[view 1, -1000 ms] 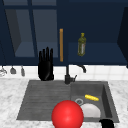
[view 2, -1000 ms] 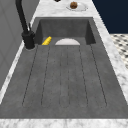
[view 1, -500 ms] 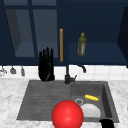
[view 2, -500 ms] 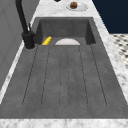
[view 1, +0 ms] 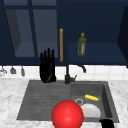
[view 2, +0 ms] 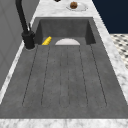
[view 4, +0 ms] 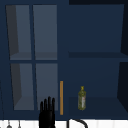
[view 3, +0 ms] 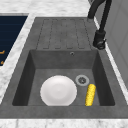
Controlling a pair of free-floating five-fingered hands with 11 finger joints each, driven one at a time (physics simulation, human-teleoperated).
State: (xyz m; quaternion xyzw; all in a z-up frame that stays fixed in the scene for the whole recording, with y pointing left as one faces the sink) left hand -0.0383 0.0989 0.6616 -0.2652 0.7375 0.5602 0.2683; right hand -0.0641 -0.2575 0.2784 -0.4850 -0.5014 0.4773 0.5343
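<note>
Behind the sink [view 1: 107, 100], the left hand [view 1: 47, 66] hangs upright with straight fingers beside the faucet [view 1: 68, 75].

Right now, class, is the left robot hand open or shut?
Open. In the front view the left robot hand hangs upright over the back of the draining board, fingers straight and pointing up, holding nothing.

Simulated kitchen — grey sink [view 3: 32, 65] with drainboard, black faucet [view 1: 68, 75], marble table [view 2: 110, 47], white tile backsplash, dark blue wall cabinet [view 4: 95, 37] holding an oil bottle [view 1: 81, 45] — plate [view 3: 58, 90] in the basin.
</note>
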